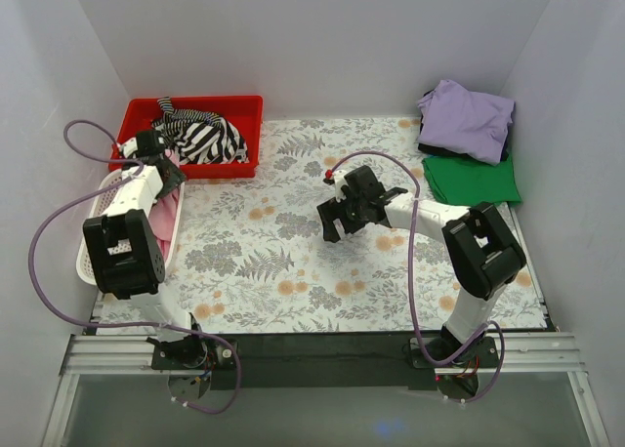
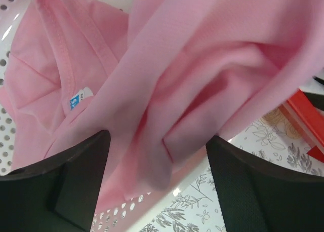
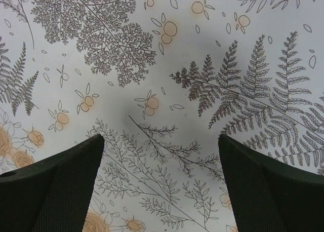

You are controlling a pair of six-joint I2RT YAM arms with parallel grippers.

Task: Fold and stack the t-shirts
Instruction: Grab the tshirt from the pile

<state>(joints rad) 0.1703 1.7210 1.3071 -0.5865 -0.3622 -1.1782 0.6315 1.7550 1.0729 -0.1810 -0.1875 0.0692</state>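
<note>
Pink t-shirt (image 2: 167, 90) bunched in basket, grasp pending

Lies crumpled in the white basket (image 2: 117, 215) at the surface's (image 3: 162, 65) left edge. Left hand (image 2: 157, 136) fingers apart around a thick fold. Right hand (image 3: 159, 141) apart, empty. Risk: pinching several layers at once, so it lifts tangled or drags the basket.

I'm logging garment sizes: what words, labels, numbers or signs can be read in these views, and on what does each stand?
"S": on the small blue tab sewn inside the collar of the pink tee; a fainter mark after the letter is unclear.
White tag beside that tab: print too small to read.
No other text shows in any view.
</note>
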